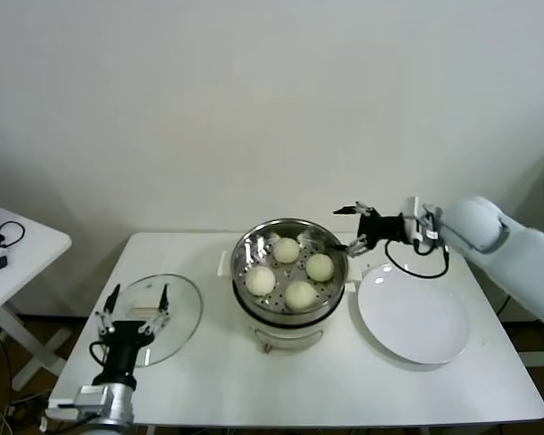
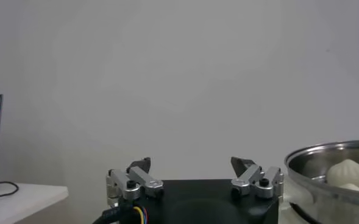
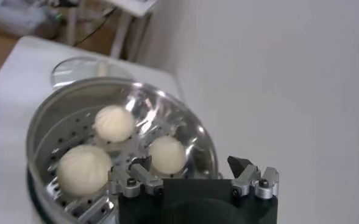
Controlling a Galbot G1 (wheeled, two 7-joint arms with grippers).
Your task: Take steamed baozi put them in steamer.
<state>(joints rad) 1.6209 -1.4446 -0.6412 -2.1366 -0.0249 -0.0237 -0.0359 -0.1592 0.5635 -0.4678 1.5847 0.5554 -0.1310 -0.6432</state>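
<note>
**Four buns in the steamer, both hands empty**

Far left edge of the head view: corner of a white side table with a black cable on it.

Lower left: left hand, black with silver fingers, spread wide and holding nothing, above the round clear glass lid that lies flat on the white table.

Centre: round shiny stainless-steel steamer with perforated bottom, seated on a cream-white pot base. Inside it, four pleated cream-white steamed baozi, close together, resting on the perforated floor.

Right of centre: right hand just over the steamer's right rim, fingers wide apart, nothing between them. Right wrist view agrees: fingers parted above the basket.

Lower right: flat round white plate beside the steamer.
</note>
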